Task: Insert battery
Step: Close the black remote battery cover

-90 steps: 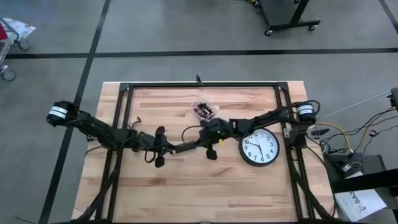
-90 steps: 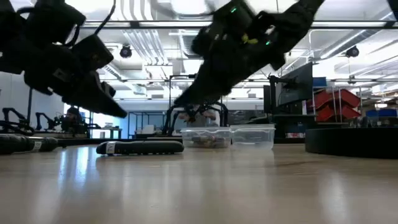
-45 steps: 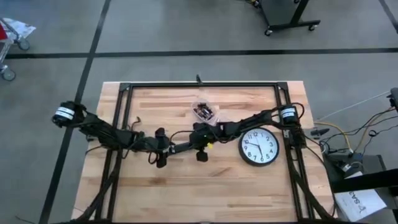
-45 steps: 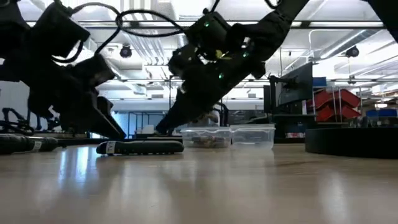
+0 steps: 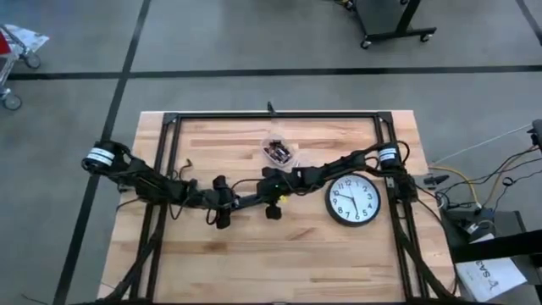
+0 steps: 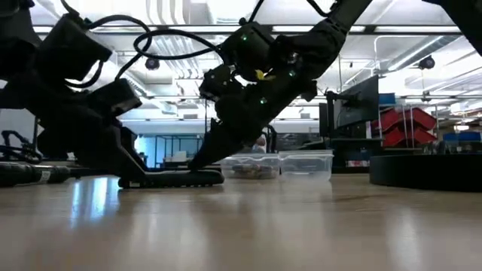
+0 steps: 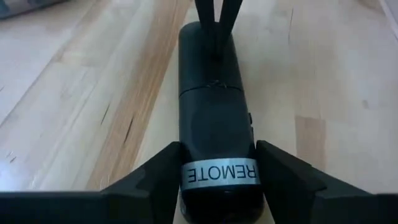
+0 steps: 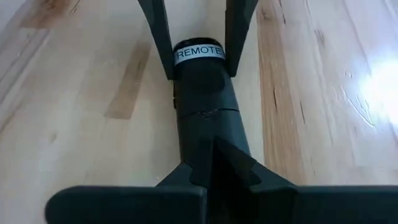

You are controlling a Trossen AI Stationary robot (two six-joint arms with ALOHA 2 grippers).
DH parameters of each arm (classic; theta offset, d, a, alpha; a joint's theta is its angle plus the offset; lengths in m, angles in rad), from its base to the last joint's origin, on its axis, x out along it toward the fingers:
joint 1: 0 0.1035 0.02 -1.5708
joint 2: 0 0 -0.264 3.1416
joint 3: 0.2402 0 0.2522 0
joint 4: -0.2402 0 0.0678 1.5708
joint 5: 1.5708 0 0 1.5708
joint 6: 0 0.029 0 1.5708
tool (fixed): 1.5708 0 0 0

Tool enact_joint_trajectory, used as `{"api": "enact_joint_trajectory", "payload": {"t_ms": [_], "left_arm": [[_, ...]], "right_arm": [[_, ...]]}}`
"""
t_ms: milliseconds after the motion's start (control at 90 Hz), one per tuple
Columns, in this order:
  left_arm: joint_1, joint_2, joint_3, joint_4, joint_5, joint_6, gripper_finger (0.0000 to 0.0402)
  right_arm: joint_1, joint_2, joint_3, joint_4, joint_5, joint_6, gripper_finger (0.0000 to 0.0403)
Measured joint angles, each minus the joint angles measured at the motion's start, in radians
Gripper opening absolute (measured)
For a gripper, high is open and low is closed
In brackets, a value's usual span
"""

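A black remote lies flat on the wooden table, its end labelled "REMOTE" toward the table's left. My left gripper is down at that labelled end, one finger on each side. My right gripper is shut, with its tips on the remote's other end. In the low view the remote lies under both arms. No single battery can be made out. A clear tub behind the remote holds small dark items. My left gripper pinches the two long sides of the remote's labelled end between its two fingers. It comes slanting down from the table's left, along the remote. The remote lies flat on the table. My right gripper has its shut fingers set on the top face of the remote's unlabelled end. It comes slanting down from the table's right, along the remote.
A round wall clock lies face up to the right of the remote. Two clear tubs stand behind it, toward the far edge. Bare wood lies along the table's near side.
My left gripper has gone down and a little toward the table's right, and its fingers now stand at the remote's labelled end. My right gripper has gone toward the table's left and down onto the remote's other end. The remote has stayed in place.
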Motion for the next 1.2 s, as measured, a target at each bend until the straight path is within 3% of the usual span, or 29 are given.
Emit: {"api": "enact_joint_trajectory", "payload": {"t_ms": [244,911,1200], "left_arm": [[0.0,-0.004,0.002,-0.004,-0.001,0.003,0.0179],[0.0,-0.006,0.004,-0.026,-0.002,-0.002,0.018],[0.002,-0.003,0.002,-0.02,-0.001,-0.013,0.022]], "right_arm": [[0.005,-0.091,-0.002,-0.003,-0.001,-0.078,0.0],[0.055,-0.286,-0.053,-0.158,0.011,-0.1,0.0],[0.07,-0.31,-0.102,-0.166,0.072,-0.042,0.0007]]}}
